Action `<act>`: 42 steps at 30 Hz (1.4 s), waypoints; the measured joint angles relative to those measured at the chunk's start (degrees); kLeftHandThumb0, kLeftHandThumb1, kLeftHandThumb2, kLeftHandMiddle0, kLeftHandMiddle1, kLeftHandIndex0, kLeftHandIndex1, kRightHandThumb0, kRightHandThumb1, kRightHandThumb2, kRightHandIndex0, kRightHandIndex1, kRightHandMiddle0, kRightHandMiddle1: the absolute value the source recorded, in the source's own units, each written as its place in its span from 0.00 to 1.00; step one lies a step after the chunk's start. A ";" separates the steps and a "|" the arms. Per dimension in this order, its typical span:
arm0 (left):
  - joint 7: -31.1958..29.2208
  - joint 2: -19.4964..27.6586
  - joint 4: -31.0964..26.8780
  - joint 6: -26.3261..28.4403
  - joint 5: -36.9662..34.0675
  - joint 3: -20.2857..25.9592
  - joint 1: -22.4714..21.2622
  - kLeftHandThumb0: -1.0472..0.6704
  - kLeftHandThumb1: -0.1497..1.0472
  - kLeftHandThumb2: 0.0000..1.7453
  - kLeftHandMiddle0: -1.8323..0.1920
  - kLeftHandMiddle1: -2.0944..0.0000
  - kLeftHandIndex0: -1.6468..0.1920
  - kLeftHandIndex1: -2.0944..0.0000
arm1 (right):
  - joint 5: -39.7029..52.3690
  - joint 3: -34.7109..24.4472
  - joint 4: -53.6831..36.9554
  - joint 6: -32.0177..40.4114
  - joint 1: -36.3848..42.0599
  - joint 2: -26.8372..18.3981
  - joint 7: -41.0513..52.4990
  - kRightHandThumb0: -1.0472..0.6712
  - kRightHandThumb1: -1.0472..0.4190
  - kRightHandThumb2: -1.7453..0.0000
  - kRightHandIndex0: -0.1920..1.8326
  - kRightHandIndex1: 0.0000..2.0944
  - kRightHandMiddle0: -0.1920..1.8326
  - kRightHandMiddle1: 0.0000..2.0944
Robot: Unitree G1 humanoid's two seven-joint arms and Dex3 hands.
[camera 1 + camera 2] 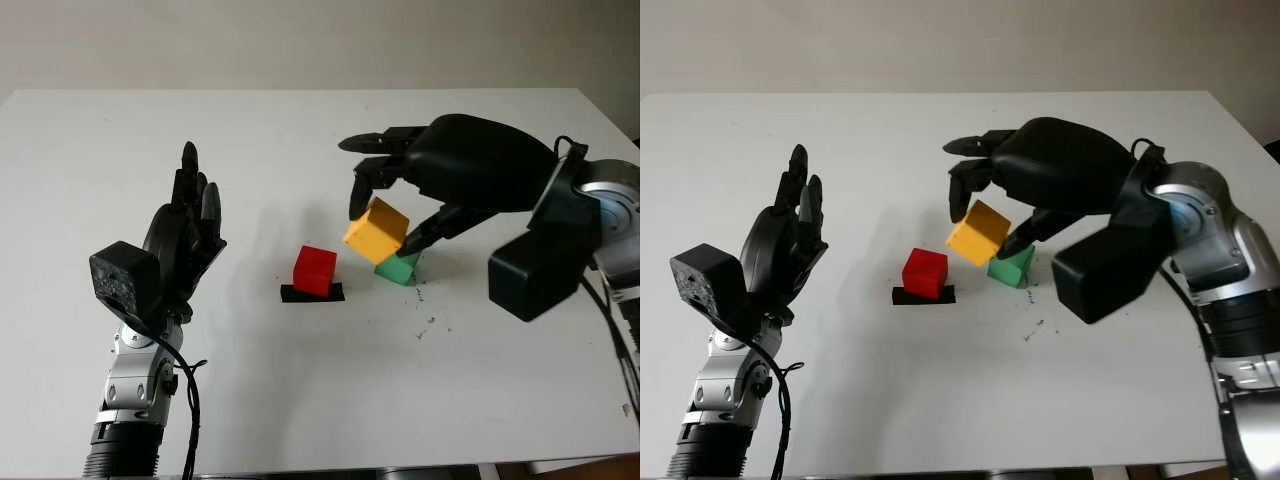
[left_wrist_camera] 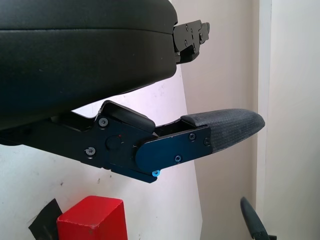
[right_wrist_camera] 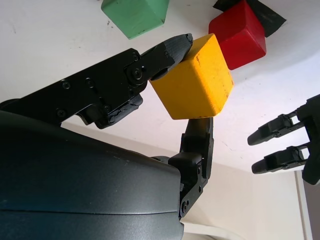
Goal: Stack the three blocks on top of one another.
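Three small cubes are my concern here, and all look like hard, light, smooth pieces with sharp corners, so I judge they will not deform but can slip or turn between fingertips. Nearest to me the left hand [image 1: 185, 235] is raised upright above the white table [image 1: 120, 130] on the left side, open and holding nothing. Further in, the red block [image 1: 314, 270] sits flat on a black tape mark [image 1: 311, 293], near the centre. Just beside it on the right, the right hand [image 1: 992, 225] pinches the yellow block [image 1: 376, 231] on two opposite faces, one finger [image 3: 167, 50] on one face, another below. The block is in the air, tilted on a corner, high above the table; it does not touch the green block [image 1: 399, 267]. A cube has no long axis; I think opposite flat faces are the best place to hold, not edges.
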 measured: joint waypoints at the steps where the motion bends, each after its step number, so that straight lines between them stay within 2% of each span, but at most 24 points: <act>1: 0.00 0.00 0.00 -0.01 0.00 0.05 0.00 0.15 1.00 0.39 1.00 1.00 1.00 1.00 | -0.58 0.36 0.38 -0.31 -0.61 0.23 -0.07 0.35 0.06 0.97 0.23 0.03 0.33 0.58; 13: 0.34 -0.08 -0.37 -0.11 0.46 0.05 -0.07 0.14 1.00 0.40 1.00 1.00 1.00 1.00 | -7.25 7.25 13.06 -8.34 -11.50 5.23 -0.79 0.36 0.08 0.97 0.21 0.02 0.34 0.57; 18: 0.97 -0.21 -1.30 -0.11 0.90 -0.07 0.03 0.14 1.00 0.41 1.00 1.00 1.00 1.00 | -10.24 10.32 19.58 -11.46 -15.97 7.65 -1.22 0.34 0.08 0.97 0.20 0.02 0.32 0.62; 23: 1.03 -0.45 -1.98 -0.09 0.90 -0.22 0.82 0.14 1.00 0.41 1.00 1.00 1.00 1.00 | -12.07 12.31 25.08 -12.87 -19.62 10.35 -2.60 0.34 0.09 0.97 0.22 0.03 0.32 0.62; 32: 1.46 -0.76 -3.19 0.20 0.84 -0.23 1.75 0.15 1.00 0.41 1.00 1.00 1.00 1.00 | -13.02 13.81 29.88 -14.36 -22.05 12.65 -3.64 0.34 0.09 0.97 0.21 0.02 0.32 0.61; 42: 2.84 -1.23 -3.34 0.94 2.30 -0.70 1.90 0.14 1.00 0.42 1.00 1.00 1.00 1.00 | -14.68 14.92 31.27 -15.67 -24.12 12.93 -4.04 0.33 0.09 0.97 0.21 0.03 0.33 0.61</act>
